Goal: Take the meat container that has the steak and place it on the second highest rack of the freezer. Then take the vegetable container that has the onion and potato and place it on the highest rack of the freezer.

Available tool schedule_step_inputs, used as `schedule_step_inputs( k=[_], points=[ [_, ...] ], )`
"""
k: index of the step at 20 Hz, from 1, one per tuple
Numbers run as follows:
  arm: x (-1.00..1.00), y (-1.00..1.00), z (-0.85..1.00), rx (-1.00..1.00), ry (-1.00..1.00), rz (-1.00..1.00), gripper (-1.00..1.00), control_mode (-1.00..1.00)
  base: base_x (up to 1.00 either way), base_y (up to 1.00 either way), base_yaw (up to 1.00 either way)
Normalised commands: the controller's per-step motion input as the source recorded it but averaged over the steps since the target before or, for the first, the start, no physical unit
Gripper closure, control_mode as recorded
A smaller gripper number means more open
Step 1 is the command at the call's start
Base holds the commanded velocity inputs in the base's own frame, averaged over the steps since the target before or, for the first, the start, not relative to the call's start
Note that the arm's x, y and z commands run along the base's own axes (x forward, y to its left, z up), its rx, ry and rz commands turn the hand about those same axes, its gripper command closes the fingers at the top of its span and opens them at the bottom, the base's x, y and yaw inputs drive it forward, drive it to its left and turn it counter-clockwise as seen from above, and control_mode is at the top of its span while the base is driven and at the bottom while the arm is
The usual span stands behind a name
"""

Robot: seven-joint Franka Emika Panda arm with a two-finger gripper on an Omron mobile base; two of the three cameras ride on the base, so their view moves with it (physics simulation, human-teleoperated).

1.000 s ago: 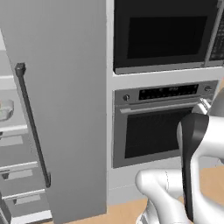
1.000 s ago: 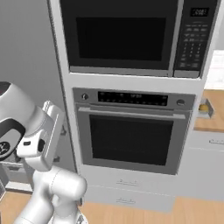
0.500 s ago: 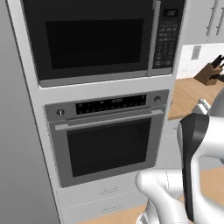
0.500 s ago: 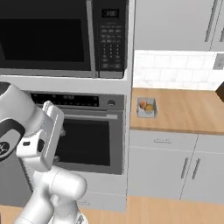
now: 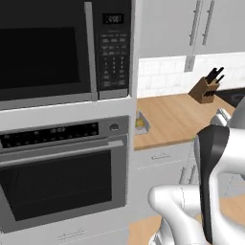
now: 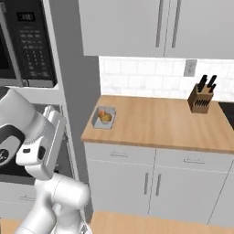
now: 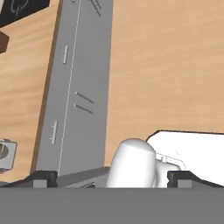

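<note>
The vegetable container (image 6: 104, 117) is a small grey tray holding a yellowish potato and an onion. It sits on the wooden counter (image 6: 160, 125) at its left end, next to the oven column, and also appears as the tray (image 5: 141, 123) in the left base view. In the hand view the same container (image 7: 5, 153) lies at the left edge, far below. My gripper (image 7: 111, 178) points down toward the floor, its fingertips (image 7: 43, 177) wide apart and open, with nothing between them. The meat container and the freezer are out of view.
A microwave (image 5: 57, 48) sits above a wall oven (image 5: 62, 177) on the left. A knife block (image 6: 201, 97) stands at the counter's back right. Grey base cabinets (image 6: 151, 183) run below the counter and upper cabinets (image 6: 160, 27) hang above it.
The whole picture has shifted: the base has driven to the right, from the open freezer past the oven column to the counter. The gripper has stayed open.
</note>
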Motion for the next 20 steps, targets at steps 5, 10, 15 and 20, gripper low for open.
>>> schedule_step_inputs(
  k=[5, 10, 15, 20],
  points=[
    [0.0, 0.0, 0.0, 0.0, 0.0, 0.0, -1.0, 1.0, 0.58, -0.99, 0.26],
    [0.0, 0.0, 0.0, 0.0, 0.0, 0.0, -1.0, 1.0, 0.6, -0.56, 0.24],
    [0.0, 0.0, 0.0, 0.0, 0.0, 0.0, -1.0, 1.0, 0.26, -0.08, 0.25],
    [0.0, 0.0, 0.0, 0.0, 0.0, 0.0, -1.0, 1.0, 0.29, -0.15, 0.22]
  ],
)
